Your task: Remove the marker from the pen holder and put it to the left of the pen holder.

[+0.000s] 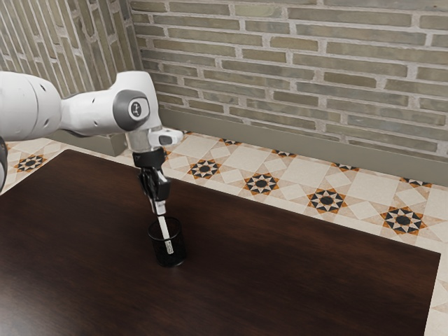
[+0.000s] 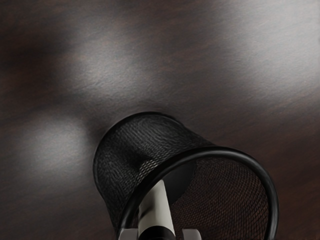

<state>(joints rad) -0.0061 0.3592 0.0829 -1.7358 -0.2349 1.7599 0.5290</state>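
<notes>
Black claw (image 1: pixel 160 208), barely parted, grips the marker (image 1: pixel 164 229) inside the pen holder (image 1: pixel 172 260).

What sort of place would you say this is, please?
Possibly a kitchen or patio-like room, simulated: a dark brown wooden table, grey-beige narrow brick walls and a cream floor with orange-and-black star tiles.

Dark wood table (image 1: pixel 315 280) | brick wall (image 1: pixel 301 63) | patterned tile floor (image 1: pixel 294 175) | baseboard (image 1: pixel 280 140)

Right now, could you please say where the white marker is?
Left of centre in the exterior view, the marker leans in the black mesh pen holder, beneath the black gripper.
</notes>
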